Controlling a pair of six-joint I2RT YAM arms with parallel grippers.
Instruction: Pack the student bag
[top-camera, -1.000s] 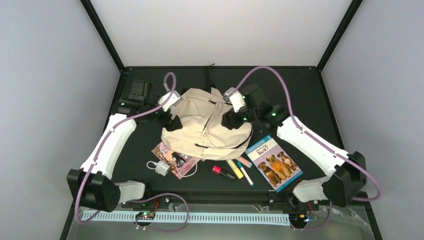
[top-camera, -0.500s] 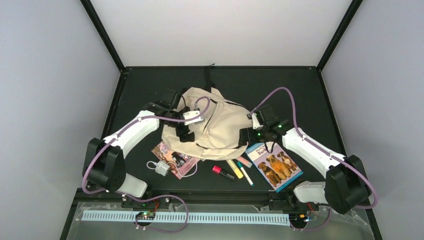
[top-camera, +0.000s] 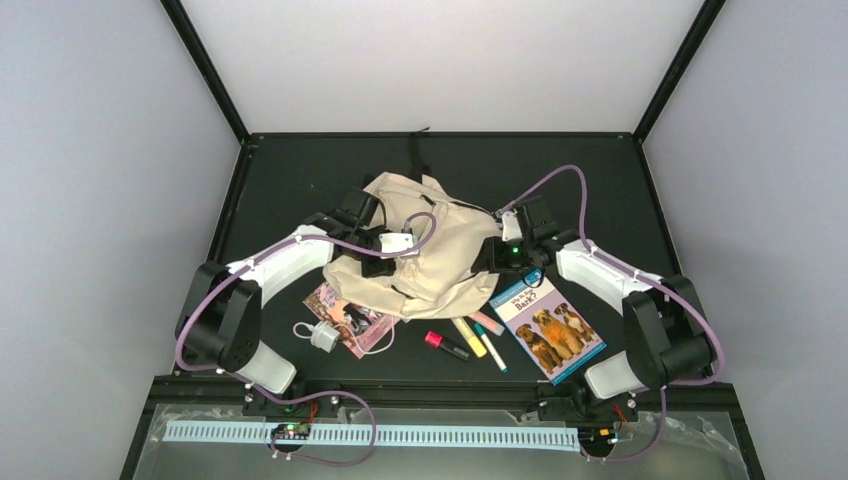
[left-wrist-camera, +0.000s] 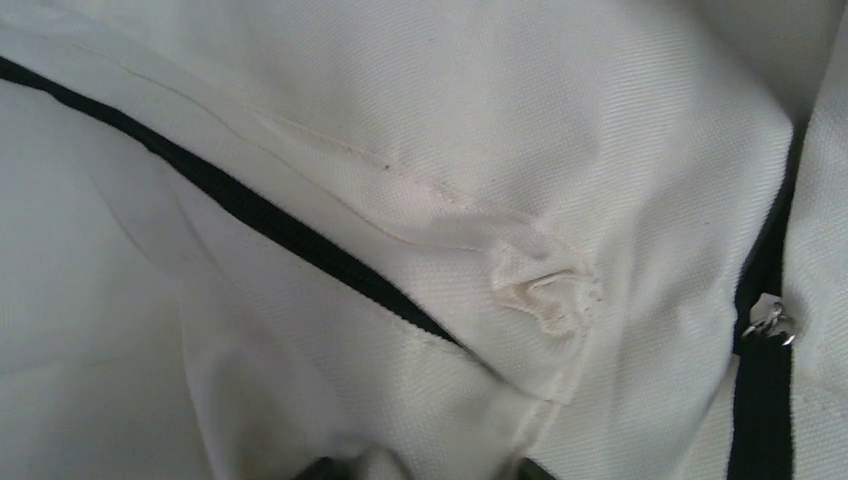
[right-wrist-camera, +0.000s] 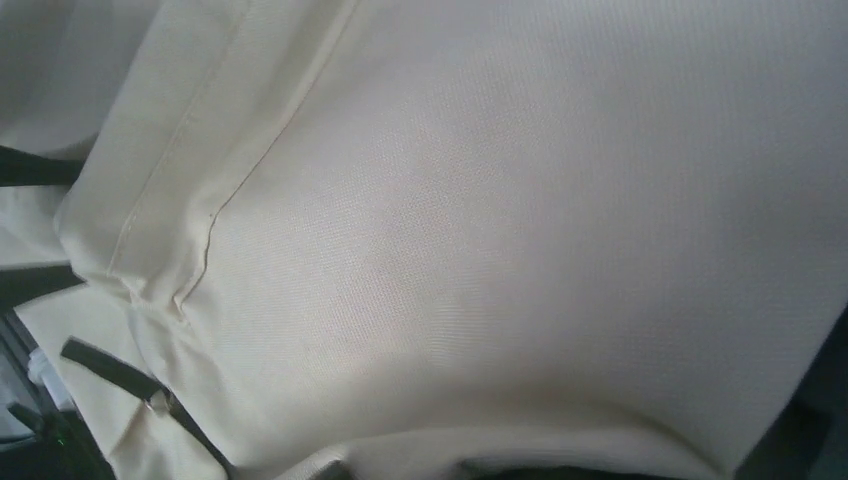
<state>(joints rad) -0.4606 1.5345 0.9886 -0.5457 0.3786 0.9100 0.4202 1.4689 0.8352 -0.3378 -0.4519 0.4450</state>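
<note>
Soft, even overhead light leaves faint shadows on the dark worktop (top-camera: 600, 170); both wrist views are slightly blurred, the right one dimmer at its corners.

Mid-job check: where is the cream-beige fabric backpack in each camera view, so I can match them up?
Top external: the cream-beige fabric backpack lies at the centre of the black table.
Left wrist: it fills the frame, close up.
Right wrist: it fills nearly the whole frame.
Shared landmark: the black zipper band, diagonal in the left wrist view, a thin dark line from above; unclear in the right wrist view.
</note>
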